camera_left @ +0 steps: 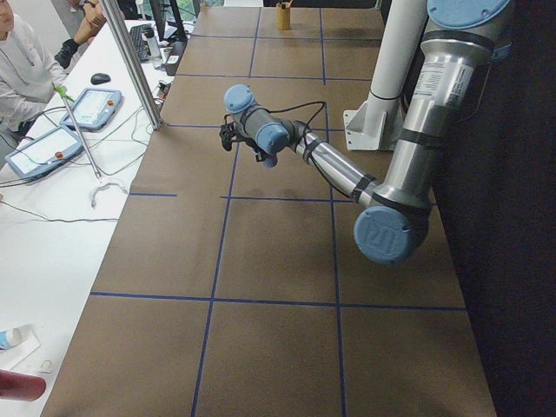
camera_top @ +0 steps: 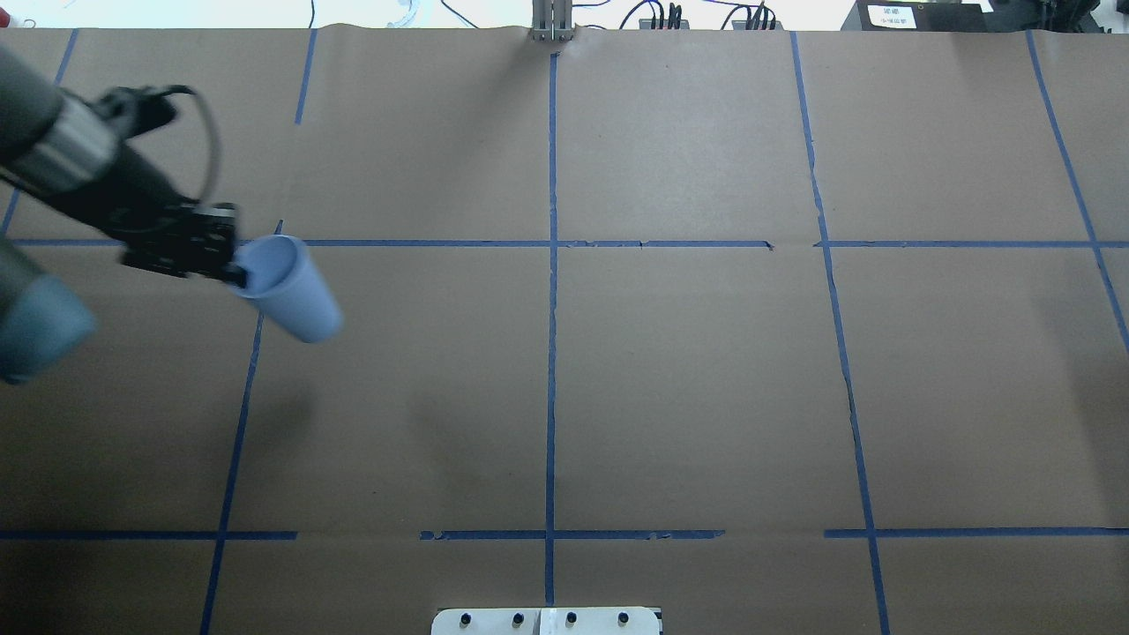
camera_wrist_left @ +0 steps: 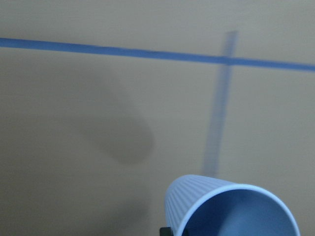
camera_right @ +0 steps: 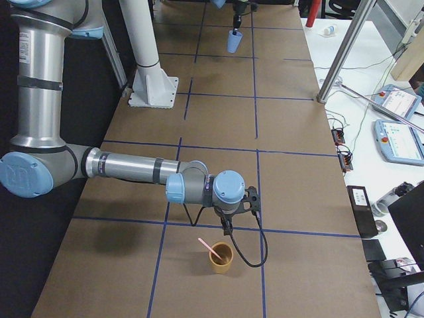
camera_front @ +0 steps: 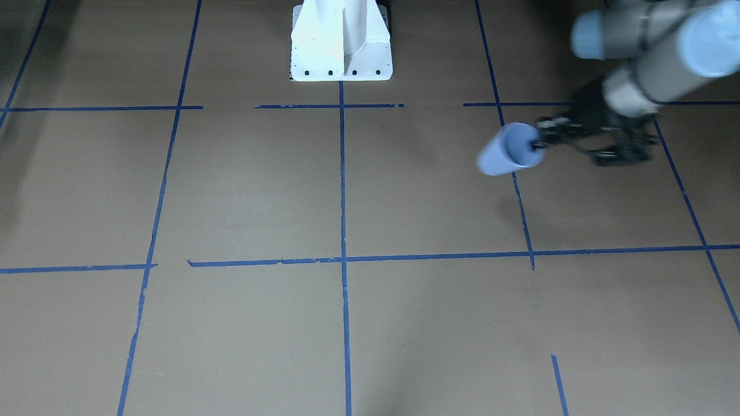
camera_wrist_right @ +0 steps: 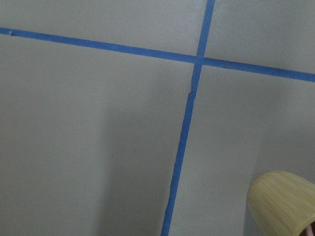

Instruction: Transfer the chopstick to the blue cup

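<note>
Above the table (camera_top: 670, 379), my left gripper (camera_top: 235, 272) clamps the blue cup (camera_top: 298, 298) by its rim.
Right gripper (camera_right: 227, 231) near the chopstick (camera_right: 207, 246); it's open.

Soft, fairly dim indoor light, diffuse shadows on the brown paper (camera_top: 688, 379), blurred shadow beside the blue cup (camera_wrist_left: 231, 209) in the left wrist view, vertical tape line (camera_wrist_left: 219, 108) smeared there, bright glare beyond the overhead view's far edge.

Ribbed matt blue cup (camera_wrist_left: 197, 201) — matt paper-covered table (camera_top: 688, 379).
</note>
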Motion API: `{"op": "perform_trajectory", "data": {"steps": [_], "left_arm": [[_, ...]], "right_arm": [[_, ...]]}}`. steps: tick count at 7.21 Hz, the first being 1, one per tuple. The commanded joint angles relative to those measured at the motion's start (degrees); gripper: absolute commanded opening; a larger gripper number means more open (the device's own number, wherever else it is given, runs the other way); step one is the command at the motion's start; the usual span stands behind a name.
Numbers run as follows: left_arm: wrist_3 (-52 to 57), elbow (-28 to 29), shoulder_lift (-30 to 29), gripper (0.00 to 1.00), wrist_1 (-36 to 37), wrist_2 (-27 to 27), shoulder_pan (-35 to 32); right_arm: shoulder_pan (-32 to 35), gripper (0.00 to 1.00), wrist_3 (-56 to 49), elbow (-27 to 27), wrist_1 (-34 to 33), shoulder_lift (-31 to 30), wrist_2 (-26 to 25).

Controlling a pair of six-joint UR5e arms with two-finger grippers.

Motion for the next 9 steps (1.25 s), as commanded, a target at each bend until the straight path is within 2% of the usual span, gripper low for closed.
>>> {"op": "perform_trajectory", "data": {"steps": [1, 2, 3, 4, 7, 9], "left_arm": [[-16.0, 4.4, -14.5, 0.0, 0.0, 16.7, 15.5], [-15.8, 5.0, -15.6, 0.0, -0.2, 24.6, 19.6], [-15.4, 5.5, -16.1, 0.0, -0.2, 29.7, 21.7], [-15.3, 8.3, -18.5, 0.0, -0.2, 30.6, 22.3], [-15.2, 9.7, -19.3, 0.02, -0.2, 36.3, 24.9], [-15.3, 10.3, -19.3, 0.15, -0.3, 36.3, 25.8]], "right_arm": [[0.0, 0.99, 0.0, 0.0, 0.4, 0.0, 3.1], [0.1, 0.99, 0.1, 0.4, 0.5, 0.0, 3.2], [0.0, 0.99, 0.1, 0.7, 0.5, -0.2, 3.2], [0.0, 0.99, 0.0, 0.4, 0.5, -0.3, 3.1], [0.1, 1.0, 0.1, 0.4, 0.5, -0.3, 3.2], [0.0, 1.0, 0.2, 0.7, 0.6, -0.4, 3.2]]}}
